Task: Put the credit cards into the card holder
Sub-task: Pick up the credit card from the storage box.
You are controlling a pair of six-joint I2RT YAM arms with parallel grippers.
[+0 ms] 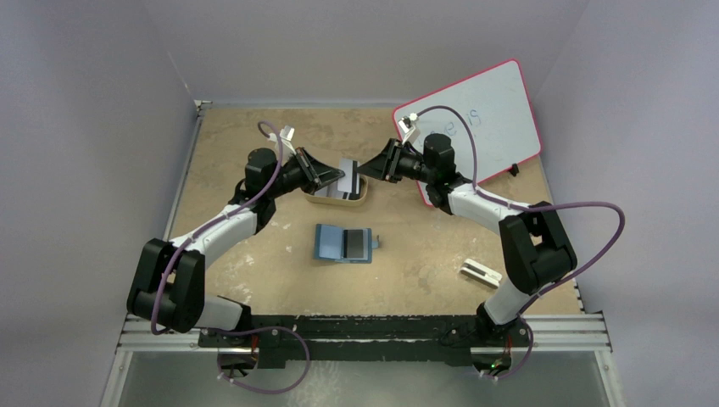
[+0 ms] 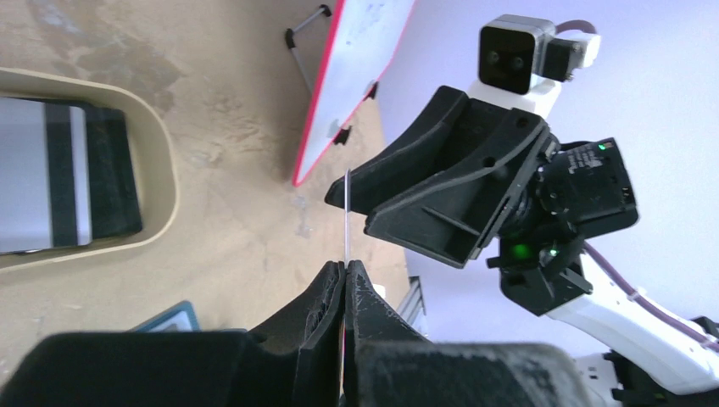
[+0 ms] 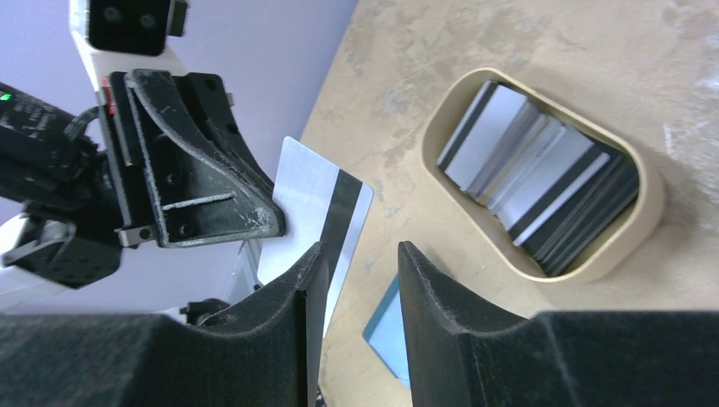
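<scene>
Card held in mid-air above the tan oval plastic tray point(image 3: 651, 212). The left gripper point(image 2: 345, 273) has its fingers pressed together on the unstriped edge of a thin silver-white credit card point(image 3: 307, 188) bearing a dark magnetic stripe. In the left wrist view the card shows edge-on, as a fine line running straight out from the fingertips toward the right gripper point(image 3: 360, 251).

The right gripper's fingers stand apart with clear space between them and clamp nothing. The card's striped side lies against or just beside one finger (the right wrist view does not settle whether they touch).

The other credit cards point(image 3: 536, 182), black and pale grey, lean overlapped inside the tray. The small teal-blue soft bifold card holder point(image 1: 329, 243) lies open and flat on the tabletop. It is toward the arm bases from the tray, roughly midway between the two arms, and has one dark card point(image 1: 359, 244) on its right half.

Judged next move: only the left gripper carries the card, so the right gripper would close on it and take it over. The stripe, and hence the card's long axis, appears to run crosswise to the left fingers. Turning a free edge to face a slot is therefore likely the critical adjustment.
</scene>
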